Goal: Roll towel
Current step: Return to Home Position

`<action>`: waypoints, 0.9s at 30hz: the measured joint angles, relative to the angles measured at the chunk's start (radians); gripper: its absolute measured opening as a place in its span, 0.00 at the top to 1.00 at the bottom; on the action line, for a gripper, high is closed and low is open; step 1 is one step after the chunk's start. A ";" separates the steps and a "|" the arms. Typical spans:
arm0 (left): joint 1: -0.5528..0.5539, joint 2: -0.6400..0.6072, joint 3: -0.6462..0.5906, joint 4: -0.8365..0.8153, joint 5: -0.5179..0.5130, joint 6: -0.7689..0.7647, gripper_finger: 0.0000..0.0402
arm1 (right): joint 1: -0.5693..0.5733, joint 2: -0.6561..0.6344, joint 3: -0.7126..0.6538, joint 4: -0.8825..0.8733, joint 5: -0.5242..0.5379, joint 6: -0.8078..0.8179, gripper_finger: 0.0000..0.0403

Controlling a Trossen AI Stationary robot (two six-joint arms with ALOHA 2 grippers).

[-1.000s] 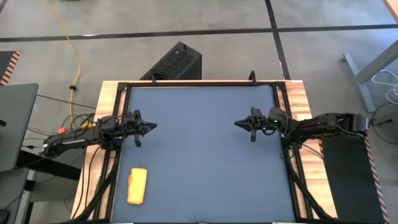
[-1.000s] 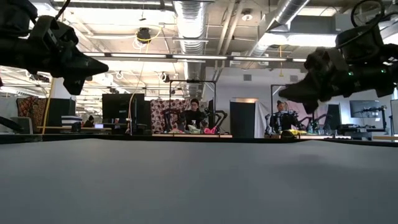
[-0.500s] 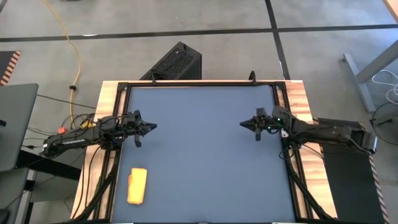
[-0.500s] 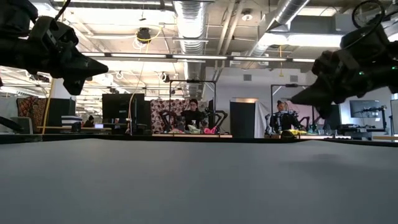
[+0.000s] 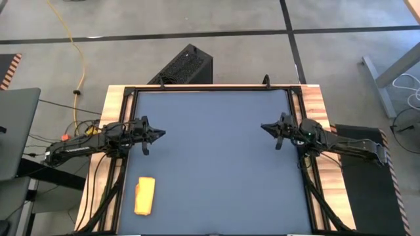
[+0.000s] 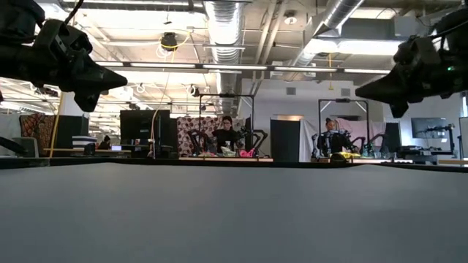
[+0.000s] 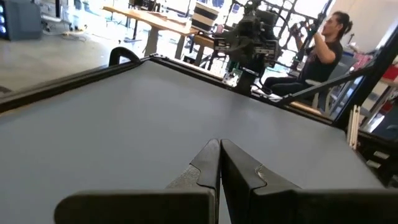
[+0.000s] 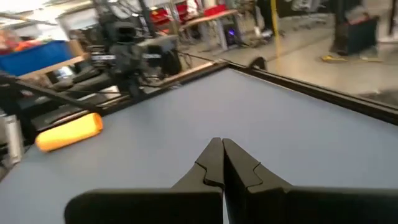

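Note:
The towel [image 5: 144,195] is a small bright yellow-orange roll lying on the dark table near the near left corner; it also shows in the right wrist view [image 8: 68,131]. My left gripper [image 5: 161,134] is shut and empty above the table's left side, well clear of the roll. My right gripper [image 5: 264,126] is shut and empty above the table's right side. Both hang above the table in the low view, the left gripper [image 6: 123,77] and the right gripper [image 6: 360,90].
The dark table [image 5: 216,164] has a black frame and wooden side rails. A black box [image 5: 185,65] stands on the floor beyond the far edge. People sit at desks in the room behind [image 6: 228,135].
My right gripper has drawn back toward the table's right edge, its arm folding in, fingers staying shut. The left arm and the towel roll have kept still.

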 joint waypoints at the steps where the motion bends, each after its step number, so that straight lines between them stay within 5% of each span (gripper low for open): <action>1: 0.000 0.000 0.000 0.000 -0.001 -0.017 1.00 | 0.016 -0.010 0.000 -0.001 0.002 -0.010 0.96; 27: 0.000 0.000 0.001 0.001 -0.009 -0.057 1.00 | 0.065 -0.015 0.002 -0.009 0.003 -0.040 0.86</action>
